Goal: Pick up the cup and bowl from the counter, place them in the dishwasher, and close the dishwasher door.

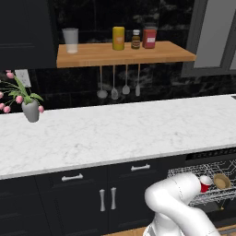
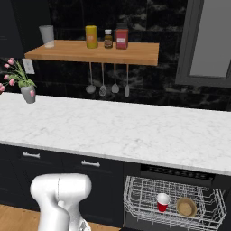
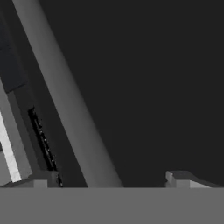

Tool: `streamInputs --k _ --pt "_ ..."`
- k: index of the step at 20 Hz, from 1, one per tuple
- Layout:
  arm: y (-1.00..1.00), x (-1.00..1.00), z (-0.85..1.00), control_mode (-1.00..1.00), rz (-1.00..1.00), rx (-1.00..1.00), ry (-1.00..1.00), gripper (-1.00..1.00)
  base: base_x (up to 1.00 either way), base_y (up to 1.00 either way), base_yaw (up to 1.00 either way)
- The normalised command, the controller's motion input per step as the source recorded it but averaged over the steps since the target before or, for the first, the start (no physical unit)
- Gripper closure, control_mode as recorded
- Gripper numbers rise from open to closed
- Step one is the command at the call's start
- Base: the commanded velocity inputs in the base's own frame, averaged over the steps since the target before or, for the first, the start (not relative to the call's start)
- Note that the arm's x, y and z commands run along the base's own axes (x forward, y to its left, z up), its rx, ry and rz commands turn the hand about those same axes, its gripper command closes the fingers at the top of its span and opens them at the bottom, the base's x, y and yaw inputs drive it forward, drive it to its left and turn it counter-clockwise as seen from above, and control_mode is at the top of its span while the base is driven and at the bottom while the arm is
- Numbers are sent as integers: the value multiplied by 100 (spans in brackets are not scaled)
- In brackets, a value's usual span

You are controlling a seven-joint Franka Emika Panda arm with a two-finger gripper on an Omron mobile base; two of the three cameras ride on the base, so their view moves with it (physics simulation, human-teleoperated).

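Note:
The red cup (image 1: 205,183) (image 2: 162,201) stands upright in the dishwasher's pulled-out grey wire rack (image 2: 135,198). The tan bowl (image 1: 221,181) (image 2: 186,206) lies right beside it in the same rack. The dishwasher's control strip (image 2: 176,173) (image 1: 212,154) sits just under the white marble counter (image 1: 115,133) (image 2: 113,126). My arm bends down low in front of the cabinets. In the hand view my gripper (image 3: 111,180) is open, fingertips far apart with nothing between them. It faces a flat dark panel (image 3: 153,87) crossed by a long grey bar (image 3: 65,96), apparently the dishwasher door seen close up.
A grey vase of pink flowers (image 1: 30,110) (image 2: 28,94) stands at the counter's left end. A wooden shelf (image 1: 124,53) above holds a frosted tumbler (image 1: 70,40) and jars, with utensils hanging below. Navy cabinets with silver handles (image 1: 107,199) lie left of the dishwasher.

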Motion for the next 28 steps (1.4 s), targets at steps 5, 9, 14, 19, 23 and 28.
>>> streamInputs --k 5,9,14,19,23,28 --pt "-5 17 -50 -100 -1 -6 -3 -100 0 0 0" --pt "3 79 2 -100 0 -2 -25 -100 0 0 0" --pt "3 92 39 -100 0 1 -21 -100 0 0 0" --pt "0 100 39 -100 0 1 -11 -100 0 0 0" --pt "0 100 9 -100 0 0 -2 -100 0 0 0" --pt "0 100 20 -100 0 0 0 -100 0 0 0"
